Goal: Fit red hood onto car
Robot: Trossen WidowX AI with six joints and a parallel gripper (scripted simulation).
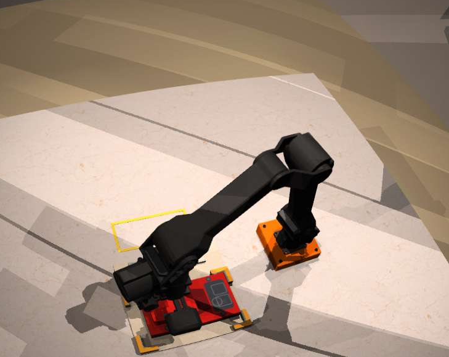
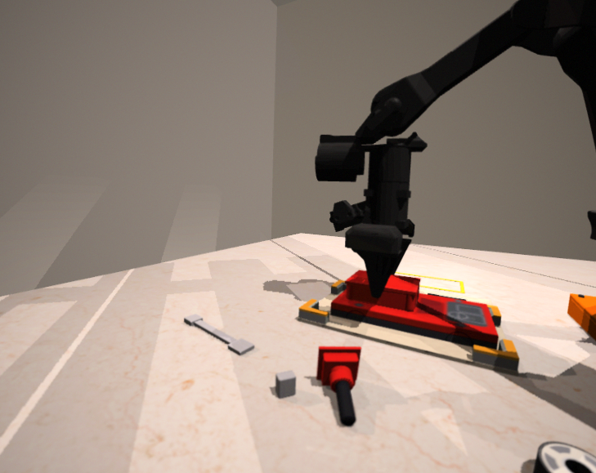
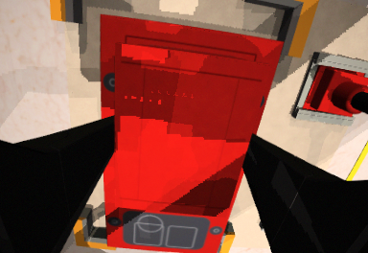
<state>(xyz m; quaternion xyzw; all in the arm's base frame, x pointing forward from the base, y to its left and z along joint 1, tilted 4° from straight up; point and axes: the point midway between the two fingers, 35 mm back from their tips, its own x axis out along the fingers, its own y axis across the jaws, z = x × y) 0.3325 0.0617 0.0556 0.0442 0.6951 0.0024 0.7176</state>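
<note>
The hood (image 2: 403, 292) (image 3: 177, 164), a red shell with a flat roof, is over the deck of the red chassis (image 1: 208, 315) (image 2: 481, 331) (image 3: 110, 44). In the exterior view its lower edge meets the deck with no gap that I can see. The chassis lies in the jig (image 1: 192, 337) (image 2: 403, 339), between orange corner brackets. My gripper (image 2: 379, 292) (image 3: 181, 129) points straight down and is shut on the hood, one finger on each long side. The engine block, the pegs and the corner holes are hidden. In the top view the arm covers much of the hood.
A yellow outline (image 1: 148, 216) lies behind the jig. A red piece with a black rod (image 2: 345, 399), a grey block (image 2: 285, 385), a grey bar (image 2: 213, 331) and a wheel lie in front. Another red piece in a grey holder (image 3: 301, 92) stands beside the jig. The orange arm base (image 1: 266, 238) is nearby.
</note>
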